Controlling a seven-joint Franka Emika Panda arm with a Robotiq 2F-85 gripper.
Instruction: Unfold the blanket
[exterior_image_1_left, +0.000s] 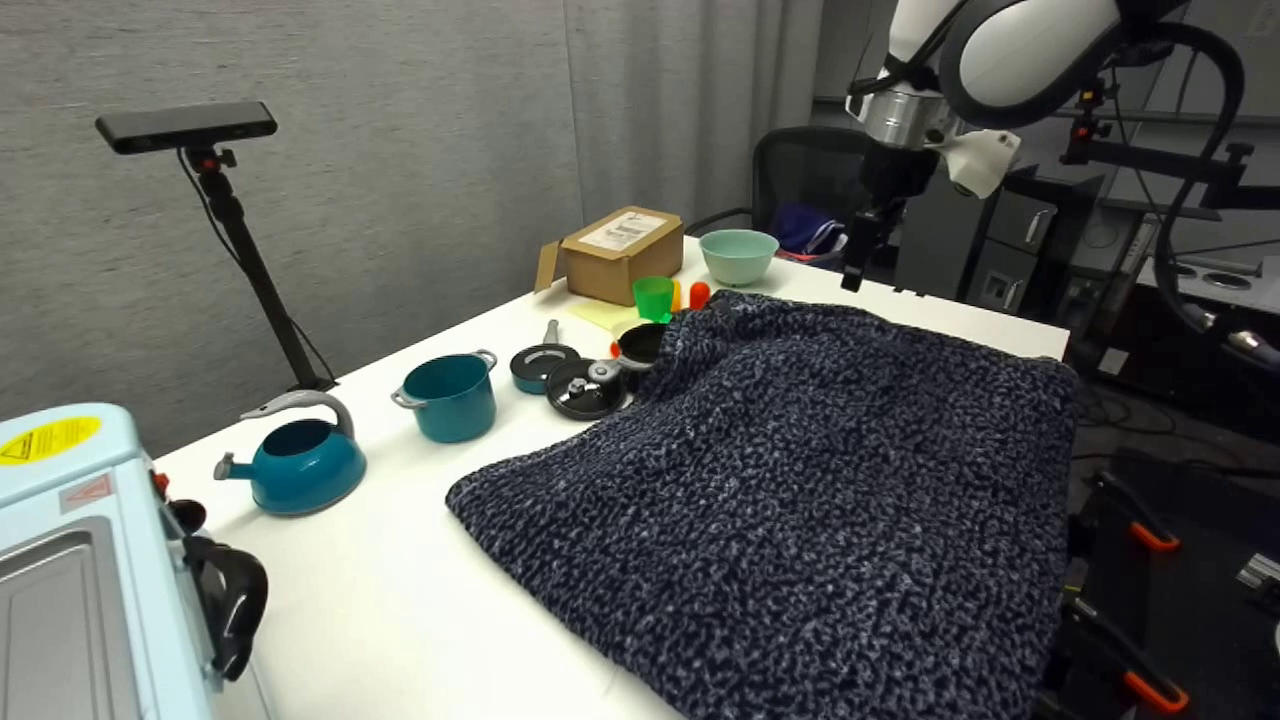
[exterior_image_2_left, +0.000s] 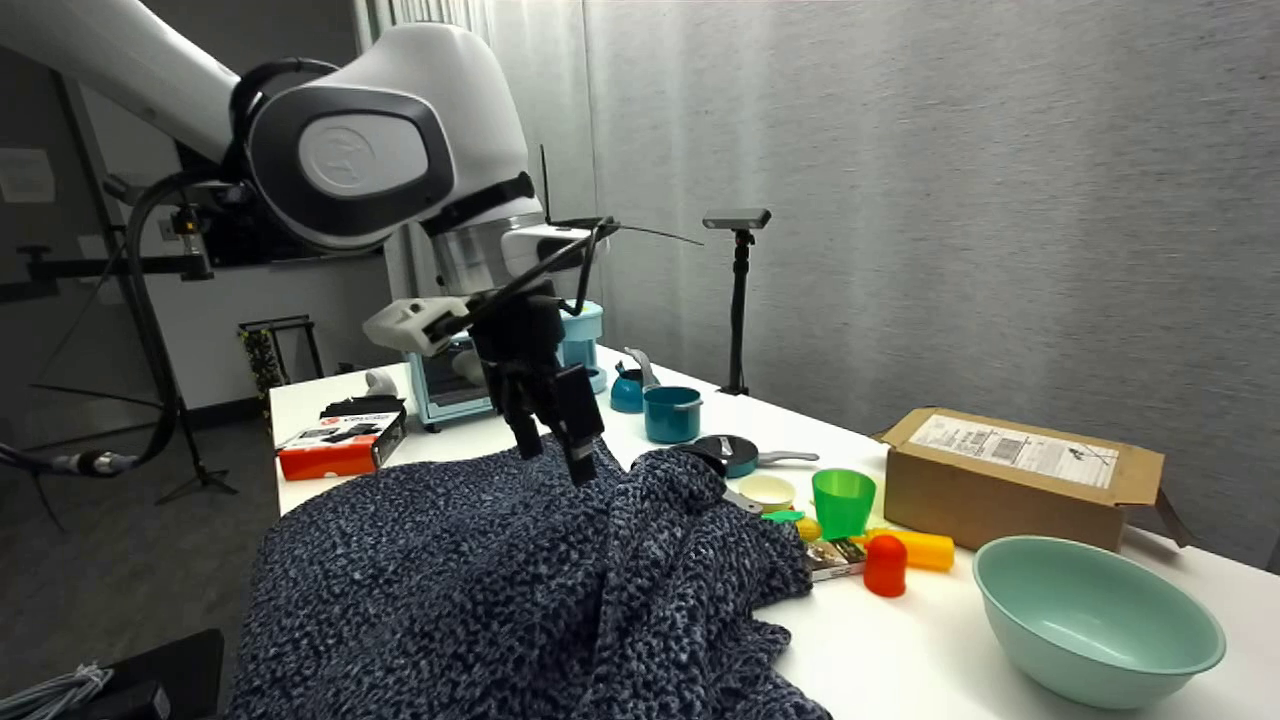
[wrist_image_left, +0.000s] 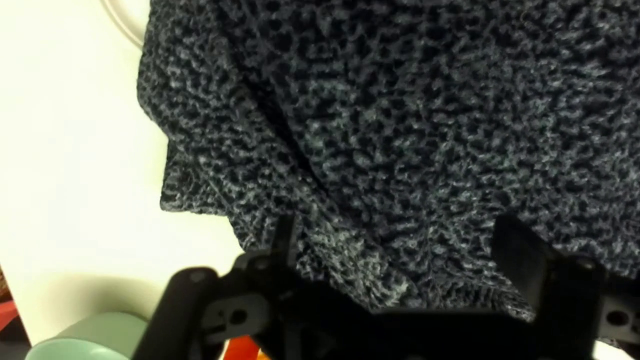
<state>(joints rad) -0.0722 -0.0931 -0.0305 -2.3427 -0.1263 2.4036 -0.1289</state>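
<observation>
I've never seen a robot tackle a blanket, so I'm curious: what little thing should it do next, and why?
Probably lower the fingers onto the bunched fold and pinch it. They stand open, seemingly above the blanket and holding nothing, and in the wrist view that fold runs toward the gap between them. Much else lies spread, so that fold likely needs opening.

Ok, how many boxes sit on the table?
2 clearly: a brown cardboard box near the mint bowl, a red-and-white box by the light-blue appliance. A printed pack, partly hidden by the blanket, may be a third.
</observation>
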